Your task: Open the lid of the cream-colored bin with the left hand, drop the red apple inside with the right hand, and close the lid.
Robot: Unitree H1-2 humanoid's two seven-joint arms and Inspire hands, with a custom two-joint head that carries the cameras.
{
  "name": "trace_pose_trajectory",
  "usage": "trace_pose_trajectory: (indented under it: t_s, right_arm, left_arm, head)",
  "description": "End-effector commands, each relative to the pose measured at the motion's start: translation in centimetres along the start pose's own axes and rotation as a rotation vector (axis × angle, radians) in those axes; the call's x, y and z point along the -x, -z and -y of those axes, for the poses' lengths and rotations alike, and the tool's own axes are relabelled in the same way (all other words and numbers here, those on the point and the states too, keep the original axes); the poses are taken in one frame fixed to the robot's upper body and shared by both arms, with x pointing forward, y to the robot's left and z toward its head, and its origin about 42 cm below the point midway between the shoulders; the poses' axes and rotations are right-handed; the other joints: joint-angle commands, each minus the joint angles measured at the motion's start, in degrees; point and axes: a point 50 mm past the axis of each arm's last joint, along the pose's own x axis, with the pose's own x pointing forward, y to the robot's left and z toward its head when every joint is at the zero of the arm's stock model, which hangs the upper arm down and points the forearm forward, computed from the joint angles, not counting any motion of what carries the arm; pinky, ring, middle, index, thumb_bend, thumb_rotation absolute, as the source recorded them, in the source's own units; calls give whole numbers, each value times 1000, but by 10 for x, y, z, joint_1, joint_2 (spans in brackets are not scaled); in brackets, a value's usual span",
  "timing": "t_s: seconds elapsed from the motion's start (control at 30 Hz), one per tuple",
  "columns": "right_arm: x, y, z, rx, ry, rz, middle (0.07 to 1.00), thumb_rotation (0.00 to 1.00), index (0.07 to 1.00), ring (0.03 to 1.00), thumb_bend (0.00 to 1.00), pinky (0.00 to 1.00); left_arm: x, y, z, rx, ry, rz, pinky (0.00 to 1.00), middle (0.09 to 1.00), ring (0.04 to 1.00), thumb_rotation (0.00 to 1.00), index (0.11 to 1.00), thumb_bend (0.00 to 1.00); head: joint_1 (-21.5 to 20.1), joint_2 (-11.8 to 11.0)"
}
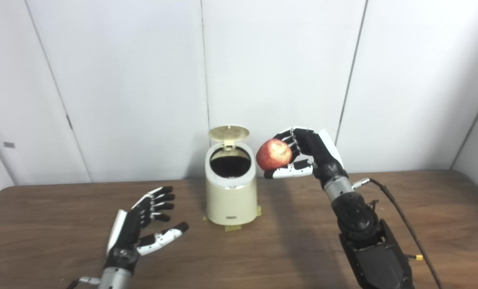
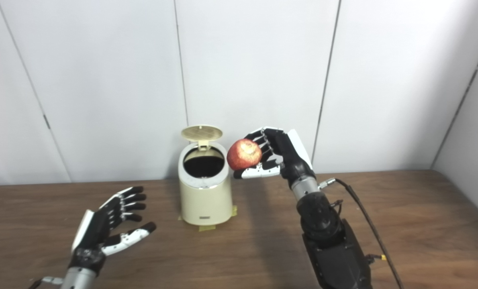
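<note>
Wooden table (image 1: 423,208) | cream plastic bin (image 1: 231,196) near far edge, lid (image 1: 228,133) up | right robot hand (image 1: 303,154) grasps red apple (image 1: 274,154) | left robot hand (image 1: 142,224) released

Two head cams, side by side, angled down at the table (image 1: 263,249)
Both face the white wall (image 1: 279,60) from mid range; right eye view sits a bit to the right, so the bin (image 2: 205,192) lands further left. Shared: table, bin, both arms

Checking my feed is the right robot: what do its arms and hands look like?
Both the left hand and right hand are black with white back plates and white thumb segments, on silver wrist cuffs. The right forearm is bulky black, with a black cable trailing off it.
</note>
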Motion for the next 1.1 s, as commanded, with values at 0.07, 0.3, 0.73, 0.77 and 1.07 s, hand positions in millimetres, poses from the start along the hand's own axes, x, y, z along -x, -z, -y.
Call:
trace_pose_trajectory:
  t_s: [0.07, 0.3, 0.73, 0.77, 1.07]
  right_arm:
    - [-28, -37, 5, 17, 18, 103, 437, 0, 513, 406, 525, 355]
    - [-41, -48, -2, 35, -15, 117, 434, 1, 516, 405, 524, 356]
    - [-60, -51, -21, 57, -40, 95, 482, 1, 479, 436, 528, 385]
    - [-61, -51, -23, 56, -43, 92, 470, 1, 485, 422, 529, 366]
    - [-70, -50, -40, 66, -72, 96, 461, 0, 490, 406, 528, 347]
  left_arm:
    - [-15, -18, 0, -12, -13, 74, 619, 771, 722, 168, 813, 756]
    - [-15, -18, 1, -8, -10, 74, 623, 769, 716, 164, 812, 755]
    - [-15, -22, 6, 8, -12, 71, 650, 775, 733, 162, 811, 755]
    - [-15, -22, 7, 10, -12, 71, 652, 776, 734, 156, 811, 751]
    - [-15, -24, 11, 13, -16, 68, 635, 766, 721, 140, 812, 752]
  head:
    - [3, 2]
    - [10, 2]
    - [22, 7]
    - [22, 7]
    - [28, 9]
